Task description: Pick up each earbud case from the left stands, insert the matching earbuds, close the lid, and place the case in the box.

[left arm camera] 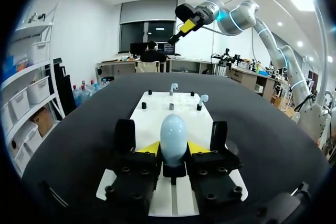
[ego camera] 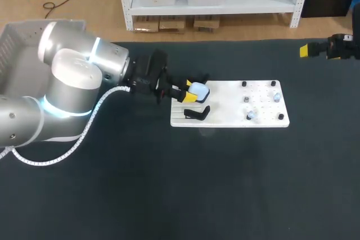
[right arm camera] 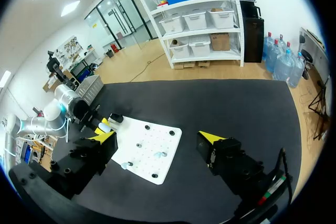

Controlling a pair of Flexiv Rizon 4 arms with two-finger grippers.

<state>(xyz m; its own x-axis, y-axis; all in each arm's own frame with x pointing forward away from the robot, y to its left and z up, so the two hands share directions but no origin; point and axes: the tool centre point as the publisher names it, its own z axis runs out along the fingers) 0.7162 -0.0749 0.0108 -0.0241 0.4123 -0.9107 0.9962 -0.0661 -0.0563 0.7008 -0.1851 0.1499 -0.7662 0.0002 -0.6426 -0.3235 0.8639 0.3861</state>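
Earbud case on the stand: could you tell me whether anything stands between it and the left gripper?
Nothing visible does. The earbud case sits inside the left gripper, its yellow tips touching the case from both sides; the empty black stand lies beside them.

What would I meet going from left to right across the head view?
left arm → case → earbuds → right gripper
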